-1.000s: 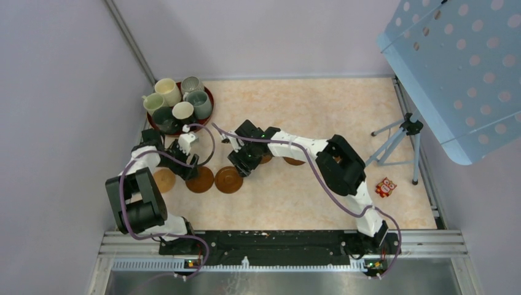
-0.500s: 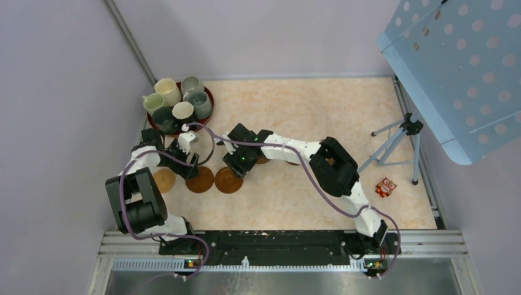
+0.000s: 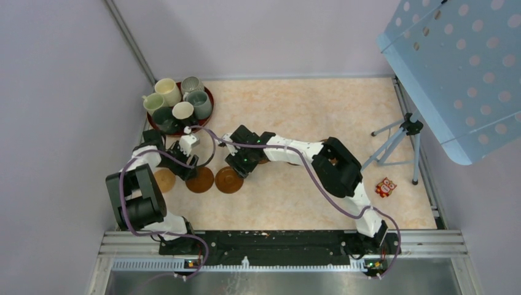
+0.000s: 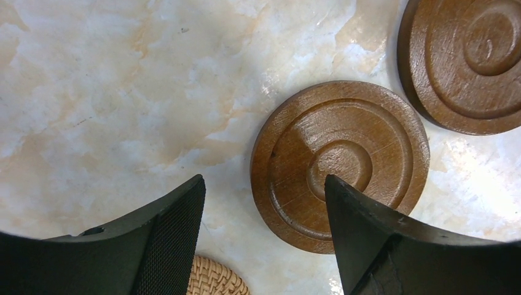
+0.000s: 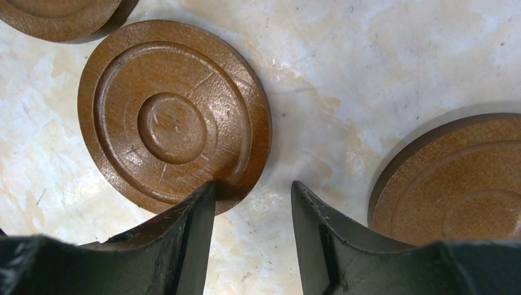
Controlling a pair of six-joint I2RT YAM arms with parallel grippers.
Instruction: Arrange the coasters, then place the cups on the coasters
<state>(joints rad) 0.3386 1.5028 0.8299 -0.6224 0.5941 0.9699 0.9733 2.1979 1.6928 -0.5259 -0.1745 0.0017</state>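
Observation:
Several cups (image 3: 178,103) stand crowded together on a dark red tray (image 3: 211,114) at the back left. Three coasters lie in a row near the left arm: a tan woven one (image 3: 164,179) and two brown ones (image 3: 200,179) (image 3: 228,179). Three more brown coasters peek out from under the right arm (image 3: 293,161). My left gripper (image 4: 264,181) hangs open just above the table; a ringed brown coaster (image 4: 340,165) lies partly under its right finger. My right gripper (image 5: 253,184) is open over bare table. Its left finger overlaps the rim of another ringed coaster (image 5: 174,117), with one more coaster (image 5: 454,178) to its right.
A camera tripod (image 3: 399,138) stands at the table's right edge under a tilted blue perforated panel (image 3: 454,74). A small red packet (image 3: 386,187) lies near the right arm's elbow. Walls close in the left and back sides.
My right gripper has barely moved. Both grippers' jaws look slightly narrower. The left arm has barely moved.

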